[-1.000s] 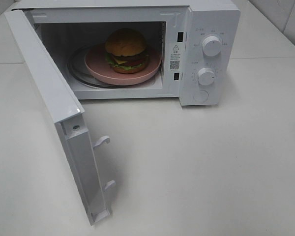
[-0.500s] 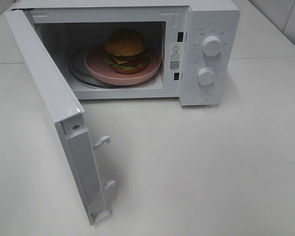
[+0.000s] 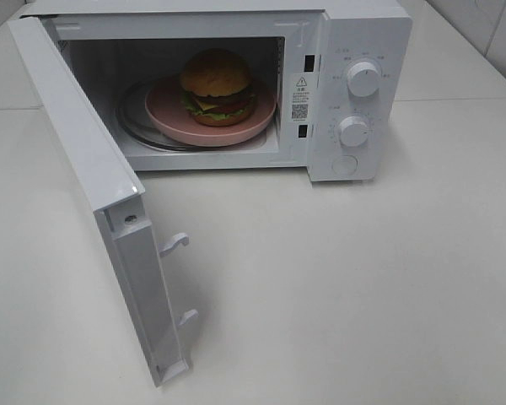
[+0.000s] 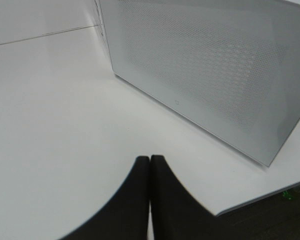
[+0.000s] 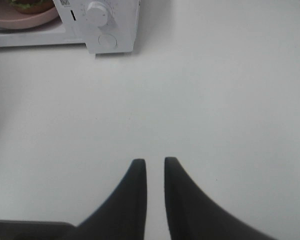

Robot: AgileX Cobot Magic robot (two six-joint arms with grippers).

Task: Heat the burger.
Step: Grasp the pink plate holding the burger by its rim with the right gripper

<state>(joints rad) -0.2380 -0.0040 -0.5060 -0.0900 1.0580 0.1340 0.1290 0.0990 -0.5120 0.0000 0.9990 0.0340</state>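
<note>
Slamming the door [image 3: 76,156] could shake the burger [image 3: 217,80] off its plate [image 3: 162,111]; left gripper [image 4: 149,159] pinched shut, right gripper [image 5: 155,161] a bit apart, empty.

Blocking left side with open door [image 3: 80,143]; leaving front approach over table [image 3: 363,287] free; crowding cavity [image 3: 126,63] with plate [image 3: 164,114] and burger [image 3: 217,80].

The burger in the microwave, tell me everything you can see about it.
The round burger has a golden-brown domed bun, with green lettuce, yellow cheese, red tomato and a dark patty showing at its side. It looks whole and sits upright on a round pink plate, which lies on the clear glass turntable inside the white microwave. The microwave's door stands wide open. Nothing but the plate touches the burger.
</note>
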